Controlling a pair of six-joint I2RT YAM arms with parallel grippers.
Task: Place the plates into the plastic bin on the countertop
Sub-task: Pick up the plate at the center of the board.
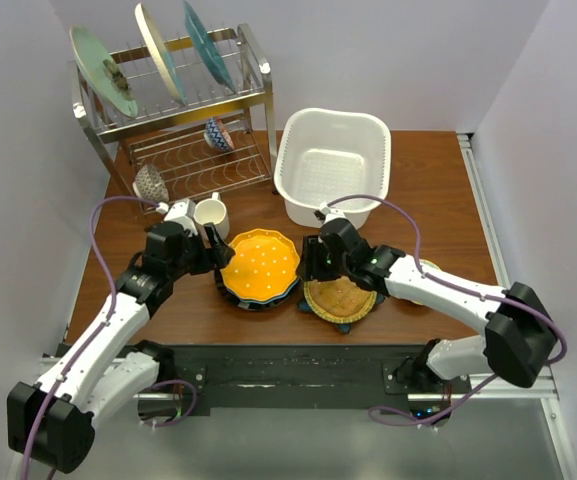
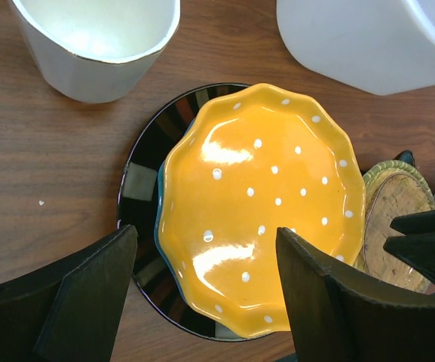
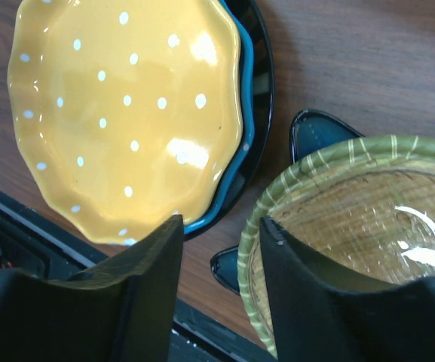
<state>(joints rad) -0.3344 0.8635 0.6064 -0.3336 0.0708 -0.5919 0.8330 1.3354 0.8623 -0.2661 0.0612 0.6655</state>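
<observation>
Broadly, the wooden countertop (image 1: pixel 438 200) fills the middle of my overhead view. The steel dish rack (image 1: pixel 188 112) stands in the upper left of that frame with three plates (image 1: pixel 158 40) upright on top. The white plastic bin (image 1: pixel 330 170) sits at upper centre, just right of the rack, and I see nothing in it.

Below the bin, near the centre, lies a stack of plates. The orange dotted plate (image 1: pixel 260 265) is on top, with a blue plate (image 2: pixel 159 226) showing only as a thin edge under it. A black-rimmed plate (image 2: pixel 138 181) is at the bottom, sticking out on the left side of my left wrist view. Just right of the stack is the amber plate (image 1: pixel 340 297) with a green striped rim. It rests on the blue star-shaped plate (image 3: pixel 315 128), whose dark points poke out from under it. A white mug (image 1: pixel 211 213) stands just above and left of the stack.

My left gripper (image 2: pixel 206 234) hangs over the stack's left edge with its jaws wide and nothing between them but the orange plate below. My right gripper (image 3: pixel 221 222) is set much narrower, straddling the amber plate's left rim. One finger is over the plate's inside. The other is outside the rim with a sliver of wood showing between, so I see no grip there.
</observation>
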